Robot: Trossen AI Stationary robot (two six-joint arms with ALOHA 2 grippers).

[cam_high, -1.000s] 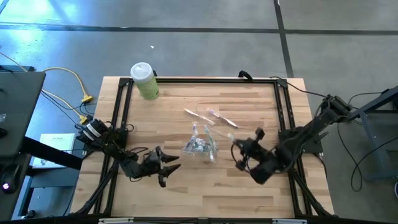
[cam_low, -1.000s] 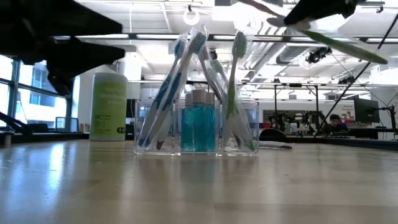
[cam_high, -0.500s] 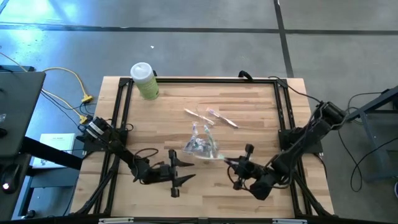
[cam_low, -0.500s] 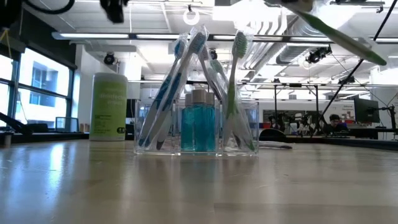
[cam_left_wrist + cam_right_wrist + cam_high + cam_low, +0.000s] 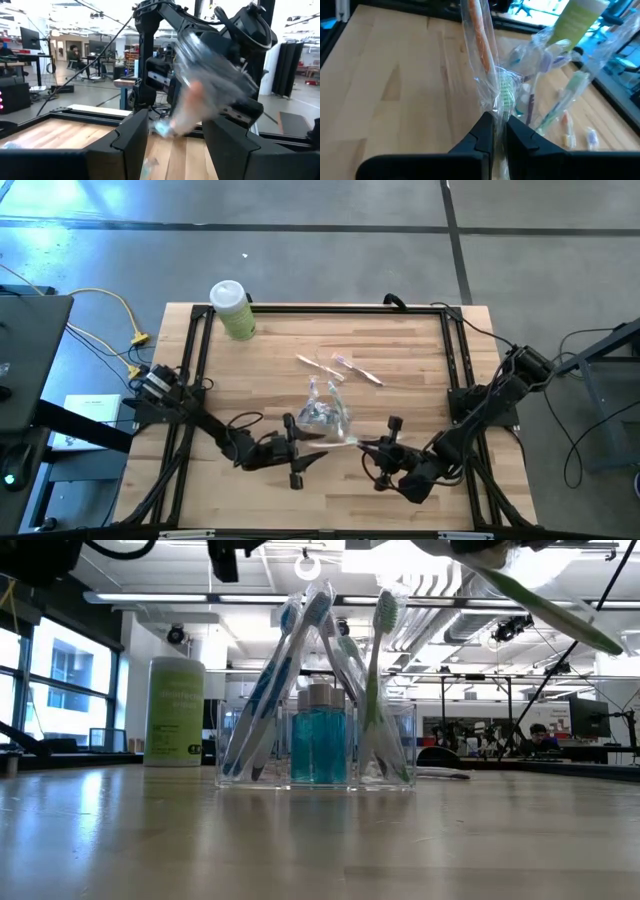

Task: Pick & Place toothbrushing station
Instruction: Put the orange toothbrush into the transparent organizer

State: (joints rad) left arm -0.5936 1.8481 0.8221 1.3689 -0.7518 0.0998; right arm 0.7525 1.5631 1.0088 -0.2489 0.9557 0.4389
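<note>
A toothbrush in a clear wrapper with an orange handle hangs above the table's near middle. My right gripper is shut on it. The toothbrush also shows slanting at the low view's upper right. My left gripper stands open facing it from the left. The wrapper's free end shows in the gap between its fingers; I cannot tell whether they touch it. Just behind, a clear organiser stands on its base, holding several toothbrushes and a blue bottle. My right gripper pinches the clear wrapper between its two fingers, close to the brush's bristle head. The fingers come about level from the table's right and lie along the brush. The brush is lifted clear, its handle reaching away toward my left gripper.
A green bottle with a white cap stands at the far left corner. Loose wrapped toothbrushes lie beyond the organiser. Black frame rails run along the table's sides.
My left gripper has gone toward the table's right and up, rolling as it went, and now faces the wrapped toothbrush. My right gripper has carried the toothbrush toward the near edge and a little left, turning it to point at my left gripper.
</note>
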